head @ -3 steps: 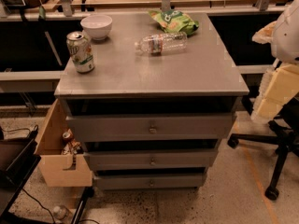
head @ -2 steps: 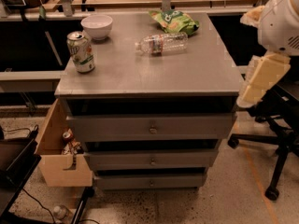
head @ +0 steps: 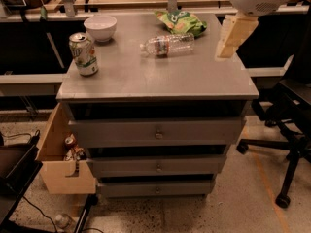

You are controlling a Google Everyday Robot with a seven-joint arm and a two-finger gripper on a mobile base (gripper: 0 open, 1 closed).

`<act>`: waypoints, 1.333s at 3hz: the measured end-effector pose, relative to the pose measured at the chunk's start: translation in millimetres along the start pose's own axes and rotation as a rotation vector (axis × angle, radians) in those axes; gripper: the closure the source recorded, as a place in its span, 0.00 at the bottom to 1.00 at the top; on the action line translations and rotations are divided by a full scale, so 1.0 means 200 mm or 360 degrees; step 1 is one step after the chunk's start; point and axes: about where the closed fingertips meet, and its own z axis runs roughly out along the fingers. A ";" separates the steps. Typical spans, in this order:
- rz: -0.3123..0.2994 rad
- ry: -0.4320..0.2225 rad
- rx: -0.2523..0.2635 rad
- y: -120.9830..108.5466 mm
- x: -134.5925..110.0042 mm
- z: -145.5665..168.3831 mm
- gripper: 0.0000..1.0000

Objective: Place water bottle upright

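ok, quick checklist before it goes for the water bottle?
1. Bottle found: ok. The water bottle is on the cabinet top, in full view.
2. Bottle upright: not ok. It lies on its side.
3. Gripper at the bottle: not ok. The gripper hangs above the top's right part, to the right of the bottle and apart from it.
4. Bottle free of the snack bag: cannot tell. The bag lies right behind it; contact is unclear.
5. Room to stand it: ok. There is bare top in front of the bottle; the soda can and bowl are well off to the left.
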 end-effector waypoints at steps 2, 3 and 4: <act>-0.0019 -0.0010 0.0001 -0.03 -0.01 0.06 0.00; -0.0100 0.0004 -0.0036 -0.12 -0.01 0.20 0.00; -0.0209 0.0055 -0.0119 -0.21 -0.02 0.43 0.00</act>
